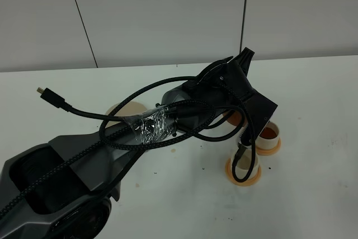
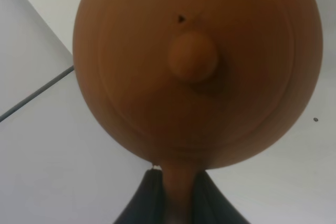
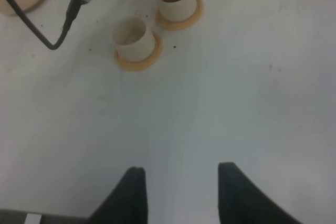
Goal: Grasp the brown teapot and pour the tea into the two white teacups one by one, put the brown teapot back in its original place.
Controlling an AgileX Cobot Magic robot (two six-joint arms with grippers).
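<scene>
- Exterior high view: the left arm (image 1: 246, 98) reached across the white table (image 1: 313, 194) and covered most of the brown teapot (image 1: 234, 119). Only a sliver of clay showed, beside the further teacup (image 1: 267, 136).
- That cup held brown tea. The nearer teacup (image 1: 244, 166) looked empty, and each stood on an orange coaster (image 1: 244, 181).
- The cream saucer (image 1: 124, 110) lay bare and well apart from the cups, on the left, partly crossed by a cable.
- Left wrist view: the teapot filled the picture, its lid knob (image 2: 192, 56) facing the camera.
- The left gripper (image 2: 177, 203) was closed down narrow, with the loop handle (image 2: 178, 184) pinched between its two dark fingers (image 2: 142, 205).
- My judgement: fired clay is stiff, smooth and brittle, and heavier with tea inside. The thin handle is the one sensible hold, but the pot could swing or slip on it. The lid sat loose and may drop if the pot is tipped steeply.
- Right wrist view: the right gripper (image 3: 181, 192) hung above bare table, its jaws standing wide, with nothing between them and touching nothing.
- Far off in this view, the teapot's edge showed just beside the filled cup, with the empty cup near and the saucer off to one side.
</scene>
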